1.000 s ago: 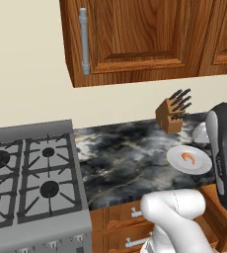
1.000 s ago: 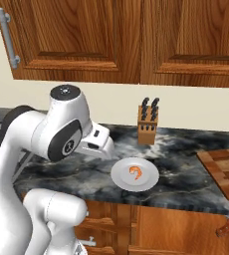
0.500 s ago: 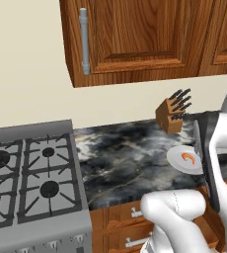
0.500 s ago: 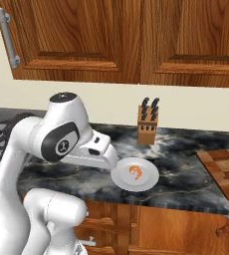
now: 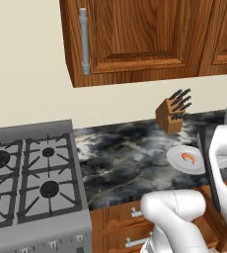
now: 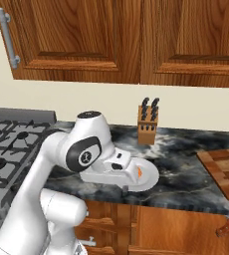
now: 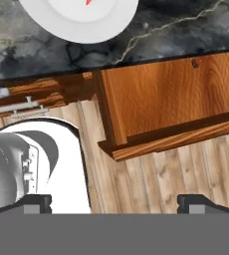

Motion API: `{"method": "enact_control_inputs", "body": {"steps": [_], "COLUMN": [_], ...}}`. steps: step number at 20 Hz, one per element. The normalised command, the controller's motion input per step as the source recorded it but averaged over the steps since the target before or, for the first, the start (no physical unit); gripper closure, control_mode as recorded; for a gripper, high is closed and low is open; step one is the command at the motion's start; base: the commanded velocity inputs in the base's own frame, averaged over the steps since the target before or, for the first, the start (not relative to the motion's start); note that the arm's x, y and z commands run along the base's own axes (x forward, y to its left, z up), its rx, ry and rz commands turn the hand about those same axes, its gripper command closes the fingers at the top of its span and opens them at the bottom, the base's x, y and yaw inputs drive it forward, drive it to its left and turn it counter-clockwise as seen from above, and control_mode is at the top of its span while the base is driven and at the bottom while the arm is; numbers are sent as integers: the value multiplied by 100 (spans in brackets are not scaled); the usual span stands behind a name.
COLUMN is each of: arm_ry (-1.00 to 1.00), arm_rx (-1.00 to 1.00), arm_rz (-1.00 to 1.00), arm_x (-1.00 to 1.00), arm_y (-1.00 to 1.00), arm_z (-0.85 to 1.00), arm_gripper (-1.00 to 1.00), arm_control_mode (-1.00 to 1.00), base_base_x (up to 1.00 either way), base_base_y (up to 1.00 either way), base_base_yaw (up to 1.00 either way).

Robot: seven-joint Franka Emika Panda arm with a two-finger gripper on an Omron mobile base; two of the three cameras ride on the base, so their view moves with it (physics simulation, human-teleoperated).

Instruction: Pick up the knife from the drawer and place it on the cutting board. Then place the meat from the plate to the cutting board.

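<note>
One plate (image 5: pixel 185 159), one meat (image 5: pixel 187 157), one knife block (image 5: pixel 170 114), one cutting board (image 6: pixel 228 169).

A wooden knife block (image 5: pixel 171 114) stands on the dark marble counter (image 5: pixel 125 158), right of the gas stove (image 5: pixel 29 183).

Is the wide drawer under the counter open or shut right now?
Open. In the hand view the drawer juts out past the counter edge over the floor; its inside is in view.

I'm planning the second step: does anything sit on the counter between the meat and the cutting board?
Nothing visible does. Bare counter runs from the meat on the plate to the cutting board. The knife block stands back by the wall, off that line.
</note>
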Motion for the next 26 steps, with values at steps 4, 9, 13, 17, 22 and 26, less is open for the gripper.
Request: {"method": "enact_control_inputs", "body": {"steps": [4, 9, 13, 17, 22, 26], "arm_ry": [5, 0, 3, 0, 0, 0], "arm_rx": [0, 0, 0, 0, 2, 4], "arm_rz": [-9, 0, 0, 0, 0, 0], "arm_x": [-4, 0, 0, 0, 4, 16], "arm_y": [-64, -25, -18, -17, -20, -25], "arm_z": [-51, -42, -41, -37, -35, -38], "arm_gripper": [-100, -100, -100, -100, -100, -100], "arm_control_mode": [-100, -100, -100, -100, -100, -100], "base_base_x": [0, 0, 0, 0, 0, 0], "base_base_y": [0, 0, 0, 0, 0, 0], "base_base_yaw": [0, 0, 0, 0, 0, 0]}}
